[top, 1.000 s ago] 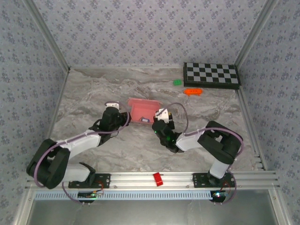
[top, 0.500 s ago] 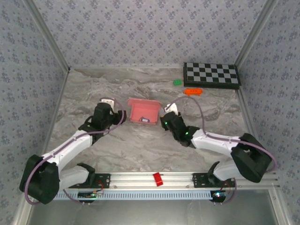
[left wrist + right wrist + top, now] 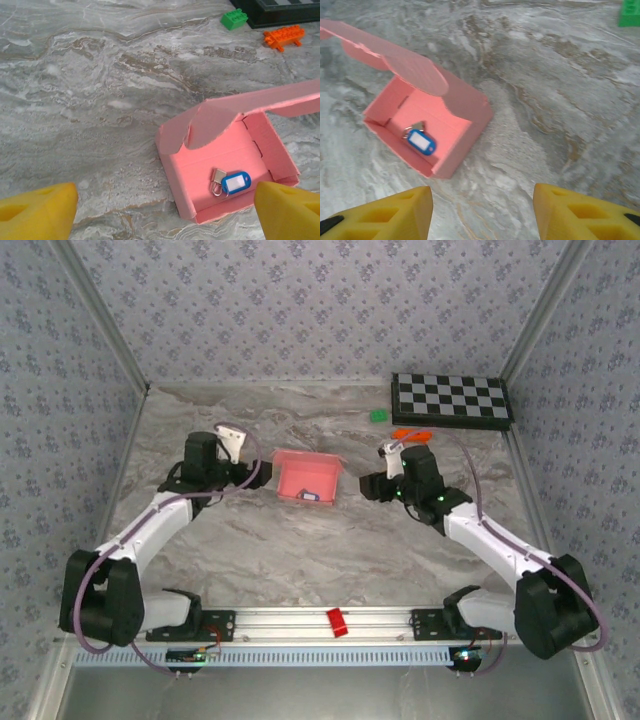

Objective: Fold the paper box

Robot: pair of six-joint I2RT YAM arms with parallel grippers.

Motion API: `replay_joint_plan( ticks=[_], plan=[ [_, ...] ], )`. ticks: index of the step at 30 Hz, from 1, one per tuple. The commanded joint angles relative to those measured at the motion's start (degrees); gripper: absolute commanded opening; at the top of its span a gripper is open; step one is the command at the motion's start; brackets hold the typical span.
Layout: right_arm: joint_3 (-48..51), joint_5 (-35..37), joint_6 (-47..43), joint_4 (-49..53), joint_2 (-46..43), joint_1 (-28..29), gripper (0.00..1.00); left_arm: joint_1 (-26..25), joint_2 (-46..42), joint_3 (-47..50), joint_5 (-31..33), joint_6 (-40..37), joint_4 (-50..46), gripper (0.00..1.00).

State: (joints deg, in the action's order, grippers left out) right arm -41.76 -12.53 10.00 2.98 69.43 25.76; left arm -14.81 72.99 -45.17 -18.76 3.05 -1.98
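Both of my claws are standing clear of the paper box [image 3: 306, 476], which is sitting mid-desk with its lid up.

The box is lying where it lay a second ago, its lid flap [image 3: 260, 102] tilting up over the open tray. Inside, a blue key tag [image 3: 235, 182] with a small metal ring is resting on the floor. A second ago my claws were pressing in at its two ends. Now my left claw [image 3: 165, 220] is hanging just off to its left, fingers spreading wide and holding nothing. My right claw [image 3: 482, 215] is hanging off to its right, about half open and holding nothing. Beyond it on the desk [image 3: 300, 550] are lying an orange toy [image 3: 412, 435], a green block [image 3: 378, 415] and a checkerboard [image 3: 450, 398].
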Motion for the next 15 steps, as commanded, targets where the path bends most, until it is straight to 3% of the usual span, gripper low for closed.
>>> replay_joint_plan(
  ticks=[1, 6, 15],
  plan=[
    [-2.9, -8.7, -1.0, 0.2, 1.8, -0.6, 0.58, 1.3, 1.6, -3.4, -7.2, -1.5, 0.6, 0.9],
    [-4.1, -11.5, 1.4, -3.1, 5.7, -1.8, 0.6, 2.6, 5.6, -6.3, -13.2, 0.7, 2.4, 0.9],
    [-7.6, -12.1, 7.0, -6.8, 11.1, -2.8, 0.63, 2.8, 11.6, -9.8, -16.0, 8.1, 6.5, 0.96]
  ],
)
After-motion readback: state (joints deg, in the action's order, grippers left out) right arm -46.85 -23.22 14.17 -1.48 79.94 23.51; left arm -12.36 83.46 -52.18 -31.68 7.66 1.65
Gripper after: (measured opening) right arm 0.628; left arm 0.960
